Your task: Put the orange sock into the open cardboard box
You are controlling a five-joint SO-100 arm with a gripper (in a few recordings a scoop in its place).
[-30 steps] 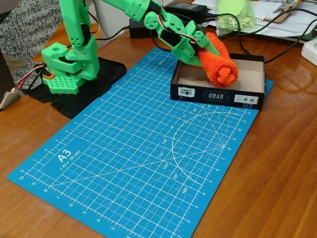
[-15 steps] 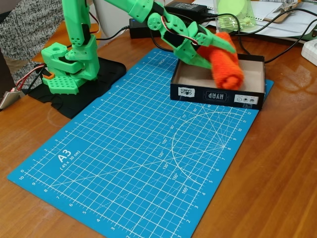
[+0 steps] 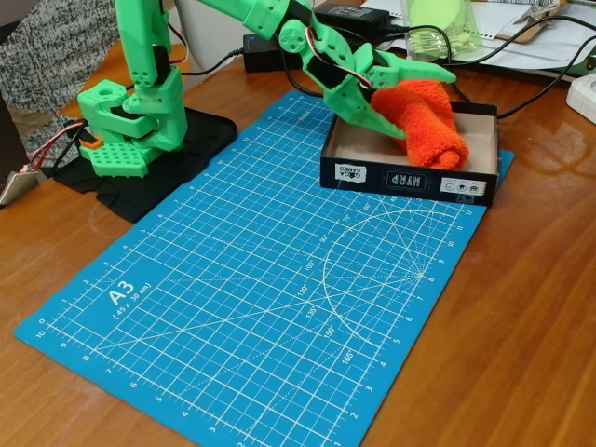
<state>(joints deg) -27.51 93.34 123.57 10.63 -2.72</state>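
In the fixed view the orange sock [image 3: 426,121] lies inside the open cardboard box [image 3: 407,175], resting on the tan floor with its rolled end toward the box's right front corner and its other end up by the gripper [image 3: 410,98]. The green gripper stands spread wide: one finger [image 3: 419,70] reaches over the top of the sock, the other [image 3: 377,119] slants down along the sock's left side into the box, so the sock sits between them without being pinched. The box stands on the far right corner of a blue cutting mat [image 3: 251,289], which lies on a wooden table [image 3: 521,307]. The mat is printed with a white grid, angle arcs and the mark "A3" with "(45 x 30 cm)" under it near its left edge. The black front wall of the box carries small white labels and upside-down print that cannot be read with certainty. Behind the box lie black power bricks [image 3: 358,17] with cables, a clear plastic bag with something green in it [image 3: 438,28], and papers. The arm's green base [image 3: 130,121] sits on a black plate [image 3: 158,163] left of the mat, and grey speckled fabric is seen behind it
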